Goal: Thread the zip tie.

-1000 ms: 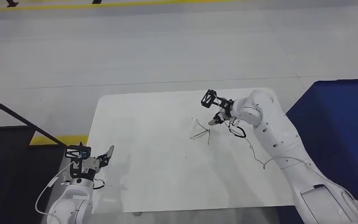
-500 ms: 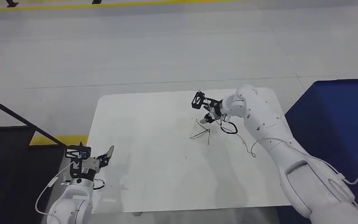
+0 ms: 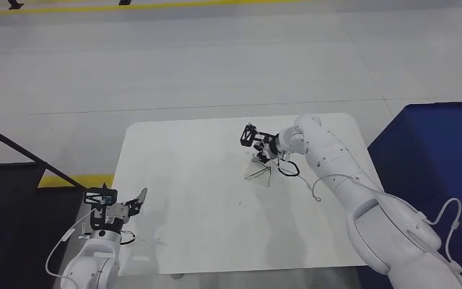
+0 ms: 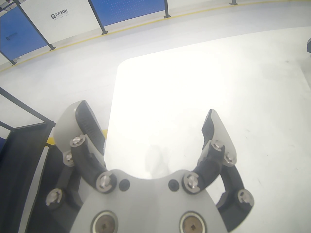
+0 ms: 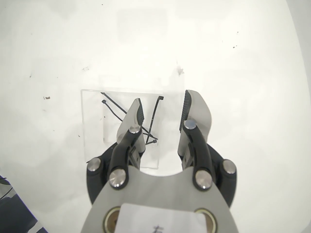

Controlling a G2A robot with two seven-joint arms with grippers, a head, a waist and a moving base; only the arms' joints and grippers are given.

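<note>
Right claw [image 5: 162,96] hangs open and empty over black zip ties [image 5: 155,113] lying crossed in a clear tray [image 5: 83,127] on the worktop [image 5: 218,61]. One finger [image 5: 132,117] hides part of them. Left claw [image 4: 147,107] open, well apart.

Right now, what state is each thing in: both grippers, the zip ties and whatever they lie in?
right gripper: open, empty, fingers over the clear tray.
left gripper: open, empty, at the table's near corner, far from the ties.
zip ties: black, loose, lying crossed in the tray; none looks looped.
clear tray: flat on the table, holding the ties.
</note>
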